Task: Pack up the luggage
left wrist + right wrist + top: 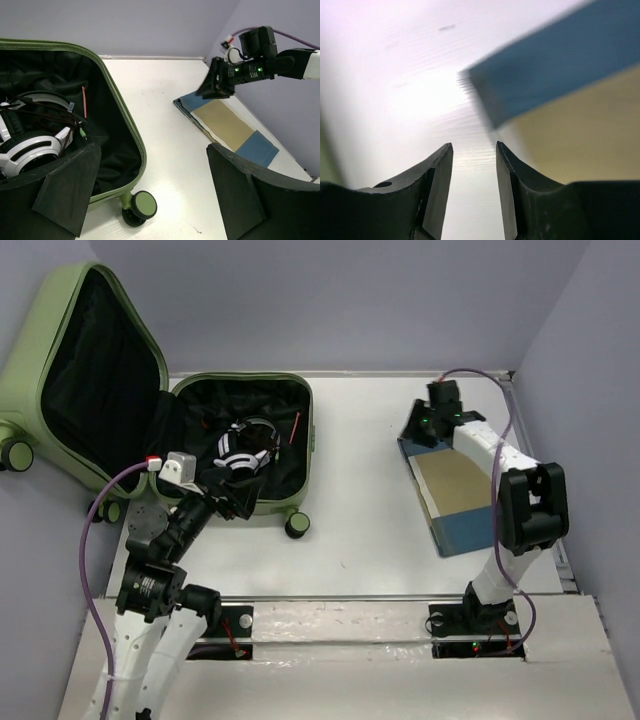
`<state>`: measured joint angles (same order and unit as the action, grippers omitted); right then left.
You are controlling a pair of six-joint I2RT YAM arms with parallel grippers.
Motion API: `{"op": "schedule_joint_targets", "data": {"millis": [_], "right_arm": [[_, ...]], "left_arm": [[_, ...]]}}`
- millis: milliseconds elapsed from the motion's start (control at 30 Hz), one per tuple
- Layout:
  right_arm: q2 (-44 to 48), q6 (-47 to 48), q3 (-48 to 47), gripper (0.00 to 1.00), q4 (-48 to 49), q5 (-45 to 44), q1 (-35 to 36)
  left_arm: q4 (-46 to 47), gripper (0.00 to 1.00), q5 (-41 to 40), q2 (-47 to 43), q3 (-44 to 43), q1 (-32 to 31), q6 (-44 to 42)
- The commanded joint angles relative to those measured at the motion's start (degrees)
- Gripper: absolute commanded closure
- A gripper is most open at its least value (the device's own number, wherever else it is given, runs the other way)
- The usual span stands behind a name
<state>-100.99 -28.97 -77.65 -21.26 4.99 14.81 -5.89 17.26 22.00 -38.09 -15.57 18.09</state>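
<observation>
The luggage point(30, 350) is a pale green hard-shell suitcase lying open at the left, its lid leaning back against the wall. In its black-lined base point(127, 120) lie black-and-white headphones point(243, 448) point(35, 145). My left gripper point(228, 492) point(152, 150) hovers over the middle of the base's near edge, wide open and holding nothing. A folded blue and tan cloth point(455, 490) point(225, 125) point(555, 55) lies flat on the right side of the table. My right gripper point(425, 428) point(215, 87) point(474, 145) is at the cloth's far left corner, jaws apart with only bare table between them.
A green-and-black caster wheel point(297, 525) point(137, 205) sticks out from the suitcase's near right corner. White table point(360, 470) separates suitcase and cloth. Purple-grey walls close in behind and on the right. A metal rail point(350, 597) runs along the near edge.
</observation>
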Motion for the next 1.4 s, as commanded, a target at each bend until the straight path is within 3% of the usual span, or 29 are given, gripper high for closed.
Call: {"op": "schedule_joint_targets", "data": {"millis": [0,200,300,400,500,667,700,767,800,900,1100,1233,1367], "right_arm": [[-0.8,5.1,1.4,0.56,-4.0,-14.2,-6.9],[-12.0,8.2,-4.7,0.57,-8.4,-12.6,-9.4],[-17.3,9.1,-7.7,0.72,-9.9,-7.6,-6.6],[-19.6,9.3,-7.6,0.73,-9.9,-5.5,-1.9],[-19.1,9.3,-4.5,0.74,-8.0,-2.4,2.6],[-9.2,9.3,6.3,0.73,-0.3,4.2,5.1],[-5.0,9.5,6.8,0.72,-0.1,4.2,5.1],[2.1,10.0,8.0,0.57,-0.4,2.8,4.4],[4.5,9.8,8.6,0.44,-0.5,2.6,2.9],[11.1,6.8,12.8,0.28,-0.2,2.6,-2.7],[24.9,-0.9,29.5,0.15,7.3,5.7,-26.4],[29.4,-2.0,34.8,0.04,6.6,-10.8,-31.2],[27.1,-3.6,35.1,0.03,5.4,-16.1,-33.1]], "left_arm": [[2.4,0.01,0.1,0.1,-2.1,-0.4,0.0],[2.7,0.01,0.8,1.4,-2.0,-0.4,0.0],[3.4,0.01,1.9,3.0,-1.9,-0.2,0.4],[4.0,0.01,3.1,4.1,-1.6,-0.2,1.0],[4.5,0.01,4.5,5.4,-1.6,-0.2,1.3],[5.5,0.01,8.1,7.3,-1.1,-0.2,2.4],[5.5,0.01,8.5,7.5,-1.1,-0.2,2.6],[6.9,0.01,9.0,8.1,-1.1,-0.2,3.0],[7.2,0.01,9.3,8.1,-1.1,-0.2,3.1],[7.7,0.01,9.5,8.0,-1.5,-0.2,3.5],[12.5,0.01,14.8,9.4,-3.0,-0.6,7.5],[16.9,0.01,14.5,9.8,-2.3,-2.6,12.6],[20.1,0.01,12.7,12.3,-1.2,-6.2,14.6]]}}
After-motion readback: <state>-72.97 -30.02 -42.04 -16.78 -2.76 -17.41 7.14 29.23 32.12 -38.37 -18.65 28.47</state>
